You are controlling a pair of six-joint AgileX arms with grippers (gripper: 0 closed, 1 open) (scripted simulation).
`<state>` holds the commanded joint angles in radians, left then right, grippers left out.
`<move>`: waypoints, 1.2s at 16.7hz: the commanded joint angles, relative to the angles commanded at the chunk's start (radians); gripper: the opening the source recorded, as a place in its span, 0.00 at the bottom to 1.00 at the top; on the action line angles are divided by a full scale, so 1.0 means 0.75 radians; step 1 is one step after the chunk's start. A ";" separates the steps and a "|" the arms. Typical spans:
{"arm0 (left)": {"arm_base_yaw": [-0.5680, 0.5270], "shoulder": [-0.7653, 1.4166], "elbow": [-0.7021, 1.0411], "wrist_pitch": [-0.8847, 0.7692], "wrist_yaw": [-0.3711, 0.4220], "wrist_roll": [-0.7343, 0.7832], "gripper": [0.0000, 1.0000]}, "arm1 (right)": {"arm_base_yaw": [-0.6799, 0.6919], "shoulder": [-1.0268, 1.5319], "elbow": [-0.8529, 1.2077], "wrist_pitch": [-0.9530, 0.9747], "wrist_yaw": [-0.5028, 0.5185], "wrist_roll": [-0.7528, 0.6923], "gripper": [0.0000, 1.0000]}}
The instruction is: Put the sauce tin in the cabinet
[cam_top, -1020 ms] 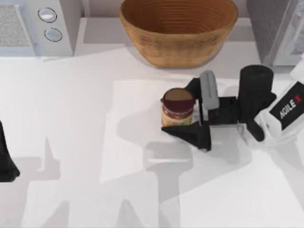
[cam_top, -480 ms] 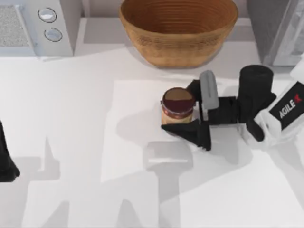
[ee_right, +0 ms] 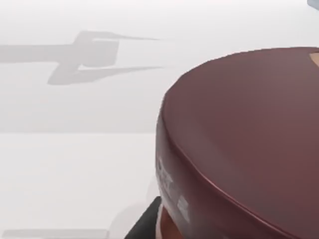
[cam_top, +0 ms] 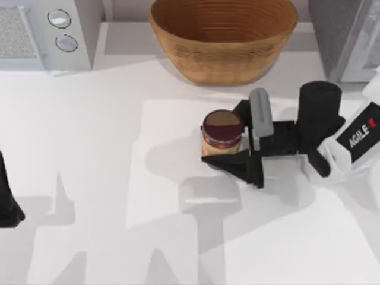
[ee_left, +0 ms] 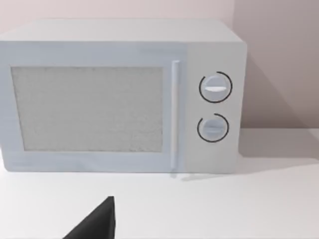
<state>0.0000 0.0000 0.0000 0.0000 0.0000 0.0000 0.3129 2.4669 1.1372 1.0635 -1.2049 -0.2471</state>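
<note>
Tin [cam_top: 222, 133]: still on the table, clamped between right gripper [cam_top: 236, 138] jaws. Cabinet [cam_top: 347, 35] far right, next. Left gripper parked left; jaws unreadable.

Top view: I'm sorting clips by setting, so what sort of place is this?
Probably a rendered kitchen counter: a microwave with two knobs, a woven basket, a sauce tin and a cabinet on a white table.

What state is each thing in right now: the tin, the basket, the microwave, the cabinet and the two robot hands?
Sauce tin: upright on the table, lid on, between the right gripper's fingers.
Basket: upright, nothing visible inside.
Microwave: door shut.
Cabinet: at the table's right rear; door state unclear.
Right gripper: fingers around the tin, closed on it.
Left gripper: parked at the table's left edge.
</note>
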 joint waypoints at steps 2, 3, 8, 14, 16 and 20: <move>0.000 0.000 0.000 0.000 0.000 0.000 1.00 | -0.001 -0.021 0.002 -0.021 0.001 0.000 0.00; 0.000 0.000 0.000 0.000 0.000 0.000 1.00 | -0.001 -0.053 0.004 -0.053 0.002 0.001 0.00; 0.000 0.000 0.000 0.000 0.000 0.000 1.00 | 0.001 -0.338 0.019 -0.362 0.000 0.007 0.00; 0.000 0.000 0.000 0.000 0.000 0.000 1.00 | 0.001 -0.584 0.045 -0.617 -0.008 0.012 0.00; 0.000 0.000 0.000 0.000 0.000 0.000 1.00 | 0.001 -0.584 0.045 -0.617 -0.008 0.012 0.00; 0.000 0.000 0.000 0.000 0.000 0.000 1.00 | -0.009 -0.620 0.022 -0.622 0.018 0.015 0.00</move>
<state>0.0000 0.0000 0.0000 0.0000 0.0000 0.0000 0.3065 2.0015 1.1540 0.5971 -1.1917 -0.2358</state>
